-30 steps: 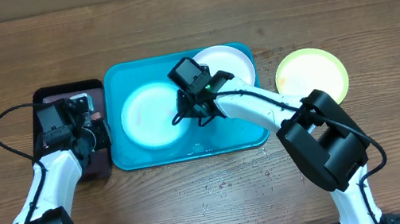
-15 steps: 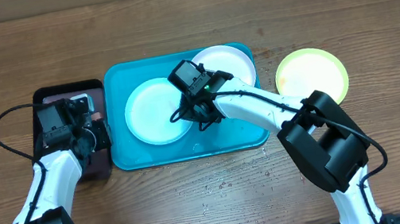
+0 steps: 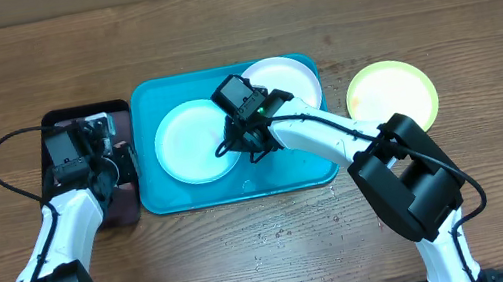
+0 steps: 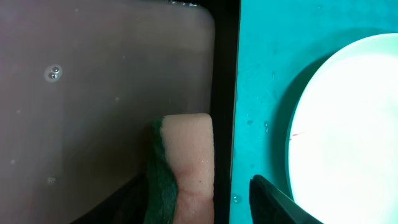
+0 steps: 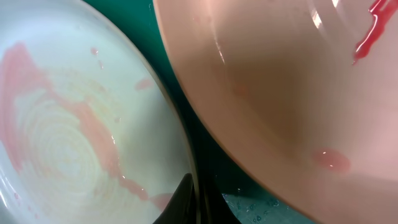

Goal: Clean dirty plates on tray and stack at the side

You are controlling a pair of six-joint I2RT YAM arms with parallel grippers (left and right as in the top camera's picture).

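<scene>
Light blue plate (image 3: 193, 142) in teal tray (image 3: 289, 171), right rim pinched by right pincer (image 3: 235, 148)

The large tray (image 3: 286, 168) lies mid-frame on the tabletop (image 3: 473, 5). Just beside its left edge lies the small tray (image 3: 85, 114), with the sponge (image 4: 189, 155) in it against the rim nearest the large tray. The left plate (image 3: 187, 146) lies in the large tray's left half. The corner plate (image 3: 287, 80) sits in its upper right corner. The right tool (image 3: 235, 147) is at the left plate's right rim, between these two plates. The outer plate (image 3: 391, 94) lies on the tabletop, right of the large tray.
</scene>
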